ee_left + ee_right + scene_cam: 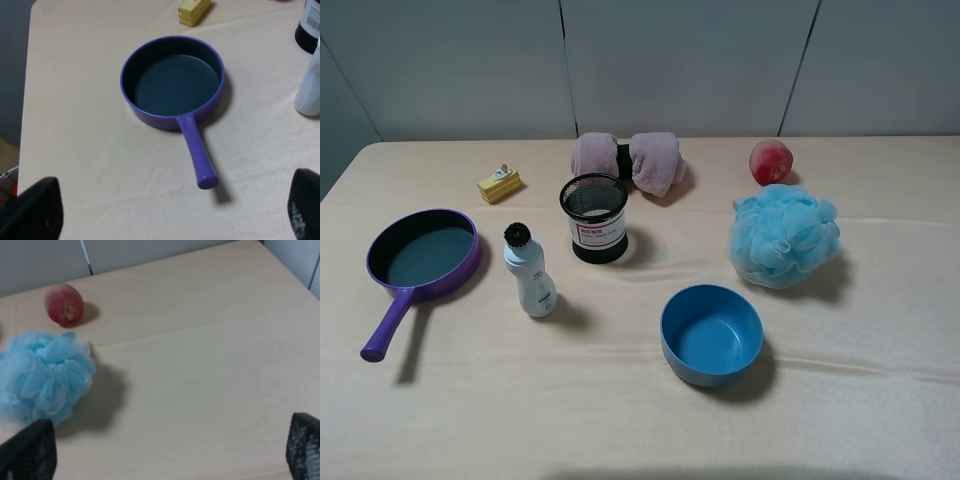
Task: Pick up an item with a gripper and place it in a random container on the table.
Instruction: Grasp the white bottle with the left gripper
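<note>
White bottle (529,272) waits on the table (620,410)
Upright near the mesh cup (595,217), it looks light and slick; grip below the cap (516,234). Left end effector (170,207) and right end effector (170,447) both gape empty.

Bottle (532,280) centre-left: white, blk ribbed cap, pale blue label. Mesh cup (595,217): blk, white label w/ red text. Pan (423,255) at left: purple, dark teal inside. Bowl (710,332) blue; pouf (783,235) lt blue; fruit (771,161) red; block (499,185) yellow; towel (630,160) pink; table (620,420) beige.
</note>
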Robot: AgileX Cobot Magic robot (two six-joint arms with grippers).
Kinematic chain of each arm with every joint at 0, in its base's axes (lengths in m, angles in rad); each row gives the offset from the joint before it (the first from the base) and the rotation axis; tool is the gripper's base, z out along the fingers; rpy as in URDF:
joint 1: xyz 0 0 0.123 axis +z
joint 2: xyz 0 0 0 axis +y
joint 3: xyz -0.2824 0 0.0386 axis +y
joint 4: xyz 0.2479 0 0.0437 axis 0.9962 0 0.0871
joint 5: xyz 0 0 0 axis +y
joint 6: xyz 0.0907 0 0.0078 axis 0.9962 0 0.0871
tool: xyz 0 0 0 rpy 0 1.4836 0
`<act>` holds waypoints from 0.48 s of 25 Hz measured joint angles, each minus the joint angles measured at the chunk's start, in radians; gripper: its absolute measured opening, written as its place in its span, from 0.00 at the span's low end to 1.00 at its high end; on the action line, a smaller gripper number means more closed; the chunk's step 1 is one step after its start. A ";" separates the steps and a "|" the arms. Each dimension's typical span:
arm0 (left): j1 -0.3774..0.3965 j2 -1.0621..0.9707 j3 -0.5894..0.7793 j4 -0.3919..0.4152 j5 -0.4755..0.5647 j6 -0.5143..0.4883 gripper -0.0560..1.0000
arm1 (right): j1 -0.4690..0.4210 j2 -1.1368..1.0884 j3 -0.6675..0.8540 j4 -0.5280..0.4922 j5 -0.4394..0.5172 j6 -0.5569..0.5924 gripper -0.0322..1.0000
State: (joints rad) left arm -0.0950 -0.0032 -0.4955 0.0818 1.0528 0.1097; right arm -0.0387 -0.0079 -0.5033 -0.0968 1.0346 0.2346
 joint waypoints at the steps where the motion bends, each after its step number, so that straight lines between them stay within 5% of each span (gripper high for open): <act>1: 0.000 0.000 0.000 0.000 0.000 0.000 0.91 | 0.000 0.000 0.000 0.000 0.000 0.000 0.70; 12: 0.000 0.000 0.000 0.000 0.000 0.000 0.91 | 0.000 0.000 0.000 0.000 0.000 0.000 0.70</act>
State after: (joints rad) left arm -0.0950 -0.0032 -0.4955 0.0818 1.0528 0.1097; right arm -0.0387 -0.0079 -0.5033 -0.0968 1.0346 0.2346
